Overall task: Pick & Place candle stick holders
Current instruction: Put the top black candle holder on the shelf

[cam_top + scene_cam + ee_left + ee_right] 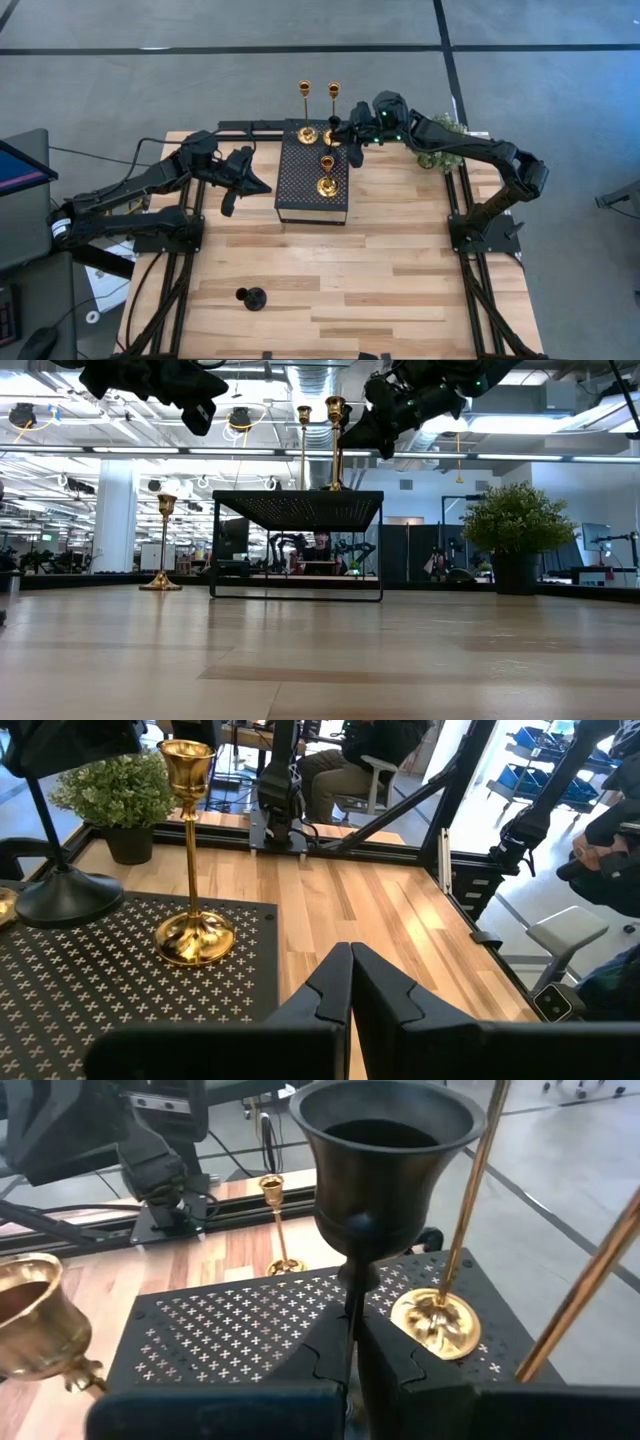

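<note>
A black holder (385, 1170) is pinched by its stem in the right hand (352, 1342) above the platform (312, 172), presumably for placement among the gold ones; the left hand (350, 982), pressed together, is parked beside it

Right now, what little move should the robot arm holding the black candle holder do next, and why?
Probably lower it a little, straight down. The right gripper has its jaws shut on the stem of the black candlestick holder, over the black perforated platform. A gold candlestick holder stands close beside it there, so a slow, straight descent seems safest. The left gripper waits beside the platform, jaws shut.
</note>
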Tool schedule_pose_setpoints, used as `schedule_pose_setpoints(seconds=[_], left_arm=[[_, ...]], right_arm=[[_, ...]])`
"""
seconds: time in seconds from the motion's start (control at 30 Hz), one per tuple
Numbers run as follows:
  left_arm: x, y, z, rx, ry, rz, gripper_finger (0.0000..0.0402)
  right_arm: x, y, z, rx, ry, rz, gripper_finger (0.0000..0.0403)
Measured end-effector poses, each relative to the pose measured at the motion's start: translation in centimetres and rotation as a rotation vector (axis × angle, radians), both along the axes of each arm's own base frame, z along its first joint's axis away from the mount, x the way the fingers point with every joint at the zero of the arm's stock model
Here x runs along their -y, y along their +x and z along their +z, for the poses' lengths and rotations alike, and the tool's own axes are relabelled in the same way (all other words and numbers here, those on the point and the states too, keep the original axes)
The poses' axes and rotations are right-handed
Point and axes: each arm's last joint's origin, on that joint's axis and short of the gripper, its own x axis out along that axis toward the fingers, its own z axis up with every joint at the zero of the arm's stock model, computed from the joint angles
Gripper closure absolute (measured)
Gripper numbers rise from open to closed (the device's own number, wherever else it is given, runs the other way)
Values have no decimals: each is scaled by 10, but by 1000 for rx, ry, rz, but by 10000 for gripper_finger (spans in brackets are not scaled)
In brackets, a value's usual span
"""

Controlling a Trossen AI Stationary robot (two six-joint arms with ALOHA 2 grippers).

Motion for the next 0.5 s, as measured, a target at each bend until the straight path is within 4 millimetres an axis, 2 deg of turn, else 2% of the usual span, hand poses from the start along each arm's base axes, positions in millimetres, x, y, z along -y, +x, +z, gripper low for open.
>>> schedule_pose_setpoints(seconds=[0.5], left_arm=[[0,0,0,0,0,0,396]], right_arm=[[1,2,5,49,-26,13,403]])
